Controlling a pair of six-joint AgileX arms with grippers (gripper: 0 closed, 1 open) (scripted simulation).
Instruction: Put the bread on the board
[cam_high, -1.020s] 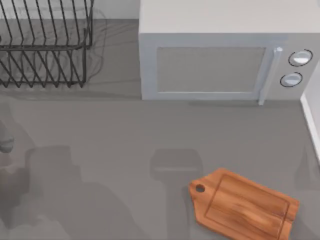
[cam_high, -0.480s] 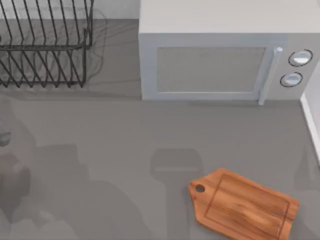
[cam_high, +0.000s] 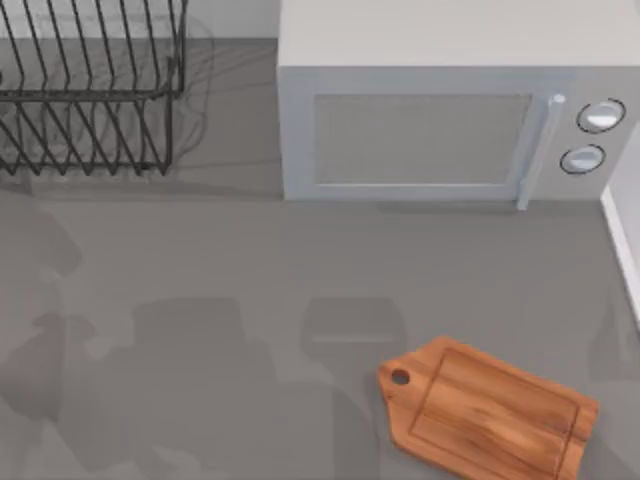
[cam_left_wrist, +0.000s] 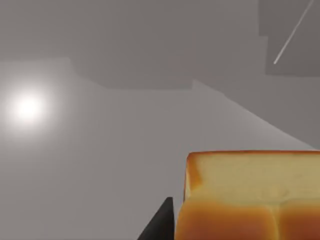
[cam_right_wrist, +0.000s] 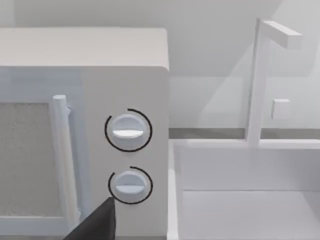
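Left pincer (cam_left_wrist: 172, 222) pinching bread (cam_left_wrist: 250, 195), held aloft for carry to board (cam_high: 487, 408); right pincer (cam_right_wrist: 95, 225) state: we can't tell.

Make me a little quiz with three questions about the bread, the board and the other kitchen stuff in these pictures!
1. True or false: the bread already lies on the board.
2. Which thing stands at the back left of the table in the top view? A) the dish rack B) the microwave C) the board
3. Fill in: the microwave has ___ round knobs.

Key:
1. False. The board's top is bare in the top view, and the bread sits close up in the left wrist view, beside a dark finger.
2. A
3. two
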